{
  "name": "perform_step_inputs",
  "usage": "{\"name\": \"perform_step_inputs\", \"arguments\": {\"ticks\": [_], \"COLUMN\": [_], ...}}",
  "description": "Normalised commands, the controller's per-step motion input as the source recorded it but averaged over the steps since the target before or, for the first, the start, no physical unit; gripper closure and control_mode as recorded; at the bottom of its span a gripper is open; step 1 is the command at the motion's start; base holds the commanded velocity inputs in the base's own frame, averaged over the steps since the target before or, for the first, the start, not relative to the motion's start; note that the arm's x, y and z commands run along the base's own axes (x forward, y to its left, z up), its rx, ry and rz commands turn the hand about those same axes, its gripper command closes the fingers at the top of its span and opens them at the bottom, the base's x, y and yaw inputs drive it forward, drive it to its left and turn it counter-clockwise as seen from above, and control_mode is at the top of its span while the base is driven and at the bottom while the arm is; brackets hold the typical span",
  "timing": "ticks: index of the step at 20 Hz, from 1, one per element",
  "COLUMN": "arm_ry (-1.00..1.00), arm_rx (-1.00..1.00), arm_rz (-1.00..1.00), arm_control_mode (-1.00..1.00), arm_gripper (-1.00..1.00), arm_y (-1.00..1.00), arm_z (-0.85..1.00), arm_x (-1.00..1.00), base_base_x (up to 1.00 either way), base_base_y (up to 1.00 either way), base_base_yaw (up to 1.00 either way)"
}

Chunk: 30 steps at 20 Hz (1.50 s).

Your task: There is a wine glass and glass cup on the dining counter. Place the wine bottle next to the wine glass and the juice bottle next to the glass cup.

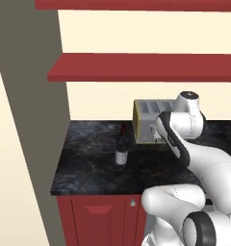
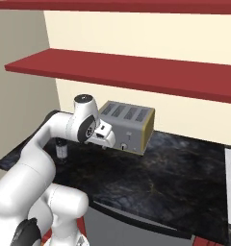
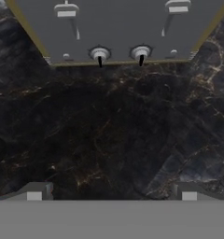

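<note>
A white robot arm hangs over a narrow black marbled counter with red cabinet doors below, its gripper aimed down at bare stone just in front of a grey four-slot toaster with yellow sides. The fingers stand wide apart with nothing between them. The small dark wine bottle with a dark red neck and pale label stands upright on the counter, to the left of the toaster and a little nearer the counter's front edge; from the right base view only its lower part shows past the arm.

The step in hand appears to be reaching for that bottle. Done well, the hand would swing away from the toaster towards the bottle, keep the fingers spread until they straddle the labelled body rather than the thin neck, and close squarely so the bottle does not tip. The toaster's nearness leaves little margin on that side.
</note>
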Motion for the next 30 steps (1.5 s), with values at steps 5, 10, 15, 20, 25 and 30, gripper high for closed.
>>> {"name": "perform_step_inputs", "arguments": {"ticks": [5, 10, 15, 20, 25, 30], "arm_ry": [0.01, -0.13, -0.38, -0.25, -0.06, 0.00], "arm_rx": [0.00, -0.04, -0.23, -0.11, 0.04, 0.10], "arm_rz": [0.00, 0.00, 0.00, 0.00, 0.13, 0.27], "arm_control_mode": [-1.00, -1.00, -1.00, -1.00, -1.00, -1.00], "arm_gripper": [-1.00, -1.00, -1.00, -1.00, -1.00, -1.00], "arm_y": [0.00, 0.06, 0.20, 0.28, 0.14, 0.05], "arm_z": [0.00, 0.03, 0.07, 0.04, 0.05, 0.10], "arm_x": [0.00, -0.12, -0.12, -0.09, -0.11, -0.20], "base_base_x": [0.00, 0.00, 0.00, 0.00, 0.00, 0.00], "base_base_y": [0.00, 0.00, 0.00, 0.00, 0.00, 0.00], "base_base_yaw": [0.00, 0.00, 0.00, 0.00, 0.00, 0.00]}}
